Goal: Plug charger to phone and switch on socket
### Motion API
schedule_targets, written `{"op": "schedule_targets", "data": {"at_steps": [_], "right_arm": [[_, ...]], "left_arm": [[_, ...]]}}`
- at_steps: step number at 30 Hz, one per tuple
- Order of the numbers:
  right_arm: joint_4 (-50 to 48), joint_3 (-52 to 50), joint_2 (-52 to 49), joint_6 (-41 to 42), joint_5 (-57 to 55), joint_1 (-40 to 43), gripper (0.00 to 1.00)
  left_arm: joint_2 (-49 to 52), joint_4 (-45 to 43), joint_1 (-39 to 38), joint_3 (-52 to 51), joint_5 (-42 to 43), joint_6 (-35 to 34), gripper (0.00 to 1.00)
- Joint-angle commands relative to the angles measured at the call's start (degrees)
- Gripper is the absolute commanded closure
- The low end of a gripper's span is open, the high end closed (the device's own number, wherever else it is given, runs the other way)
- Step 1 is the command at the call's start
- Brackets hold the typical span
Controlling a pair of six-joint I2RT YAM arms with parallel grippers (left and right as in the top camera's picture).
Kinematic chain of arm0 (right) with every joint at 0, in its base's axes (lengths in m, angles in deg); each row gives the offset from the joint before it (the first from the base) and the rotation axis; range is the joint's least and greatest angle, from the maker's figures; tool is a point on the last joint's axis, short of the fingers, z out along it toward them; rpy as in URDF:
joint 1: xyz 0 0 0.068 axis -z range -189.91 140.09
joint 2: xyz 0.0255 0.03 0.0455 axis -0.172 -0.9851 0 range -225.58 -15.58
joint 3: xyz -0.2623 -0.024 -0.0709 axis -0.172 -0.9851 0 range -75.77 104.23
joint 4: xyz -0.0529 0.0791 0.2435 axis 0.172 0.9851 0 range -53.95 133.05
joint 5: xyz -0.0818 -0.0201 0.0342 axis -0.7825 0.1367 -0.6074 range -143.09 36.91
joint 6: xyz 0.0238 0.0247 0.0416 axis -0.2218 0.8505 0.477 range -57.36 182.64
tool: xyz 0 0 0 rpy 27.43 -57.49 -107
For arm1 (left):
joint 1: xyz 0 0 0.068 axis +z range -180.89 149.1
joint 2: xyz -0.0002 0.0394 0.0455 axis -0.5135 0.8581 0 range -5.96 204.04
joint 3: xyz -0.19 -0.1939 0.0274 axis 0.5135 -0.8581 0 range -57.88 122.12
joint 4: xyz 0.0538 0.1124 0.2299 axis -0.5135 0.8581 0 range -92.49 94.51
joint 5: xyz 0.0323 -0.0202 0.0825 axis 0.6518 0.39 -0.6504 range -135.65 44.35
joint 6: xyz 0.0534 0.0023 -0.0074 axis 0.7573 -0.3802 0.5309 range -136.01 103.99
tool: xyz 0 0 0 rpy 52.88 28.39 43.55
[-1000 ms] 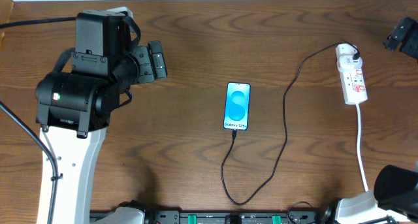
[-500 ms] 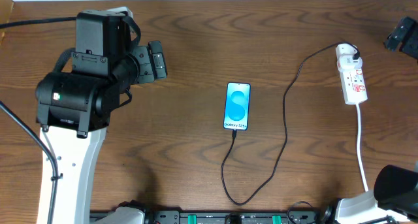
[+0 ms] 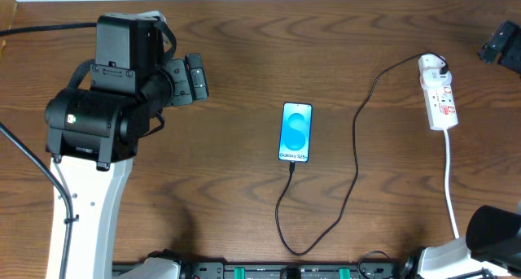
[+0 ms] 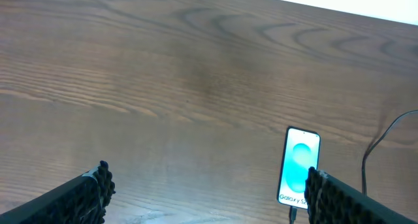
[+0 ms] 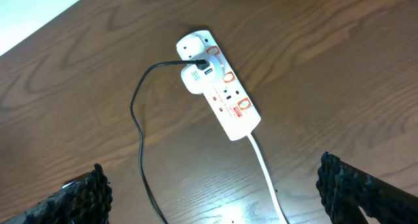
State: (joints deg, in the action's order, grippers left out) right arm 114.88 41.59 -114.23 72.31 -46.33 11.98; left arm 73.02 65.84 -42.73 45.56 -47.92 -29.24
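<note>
The phone point(image 3: 295, 132) lies flat mid-table with its blue screen lit, and it also shows in the left wrist view point(image 4: 300, 164). The black charger point(image 3: 356, 153) runs from the phone's bottom edge, where its tip point(image 4: 293, 215) touches the phone, loops toward the front and rises to the socket point(image 3: 439, 94). In the right wrist view the charger's plug end point(image 5: 202, 66) sits in the white socket point(image 5: 225, 96) with its red marks. My left gripper point(image 3: 196, 76) point(image 4: 209, 178) hangs open far left of the phone. Just as open, my right gripper point(image 5: 214, 175) hovers above the table near the socket's cord.
The socket's white cord point(image 3: 449, 181) runs toward the front edge at the right. My left arm's black body point(image 3: 102, 108) stands over the table's left part. A dark piece of the right arm point(image 3: 501, 43) shows at the top right corner.
</note>
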Motion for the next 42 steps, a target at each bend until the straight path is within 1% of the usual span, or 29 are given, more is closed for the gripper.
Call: {"op": "schedule_targets", "data": {"at_steps": [1,7,10,17,25,30,34,37,42], "right_arm": [[0.2,0.2,0.4,0.6,-0.4,0.0,0.01],[0.2,0.2,0.4,0.6,-0.4,0.0,0.01],[0.2,0.2,0.4,0.6,-0.4,0.0,0.01],[0.2,0.2,0.4,0.6,-0.4,0.0,0.01],[0.2,0.2,0.4,0.6,-0.4,0.0,0.01],[0.2,0.2,0.4,0.6,-0.4,0.0,0.01],[0.2,0.2,0.4,0.6,-0.4,0.0,0.01],[0.2,0.2,0.4,0.6,-0.4,0.0,0.01],[0.2,0.2,0.4,0.6,-0.4,0.0,0.01]], "left_arm": [[-0.5,-0.2,-0.1,-1.2,-2.6,0.5,0.05],[-3.3,-2.4,-0.1,-5.0,-5.7,0.5,0.05],[-6.6,-7.9,-0.1,-10.7,-6.0,0.5,0.05],[-17.9,-28.9,-0.1,-30.9,-4.7,0.5,0.05],[-32.9,-56.5,-0.1,-53.9,-4.2,0.5,0.05],[-42.0,-73.9,0.9,-65.8,-4.2,0.5,0.05],[-48.0,-84.4,3.1,-73.4,-4.2,0.5,0.05],[-52.1,-88.5,4.7,-78.0,-4.2,0.5,0.05],[-58.7,-89.3,6.4,-84.1,-4.2,-0.2,0.05]]}}
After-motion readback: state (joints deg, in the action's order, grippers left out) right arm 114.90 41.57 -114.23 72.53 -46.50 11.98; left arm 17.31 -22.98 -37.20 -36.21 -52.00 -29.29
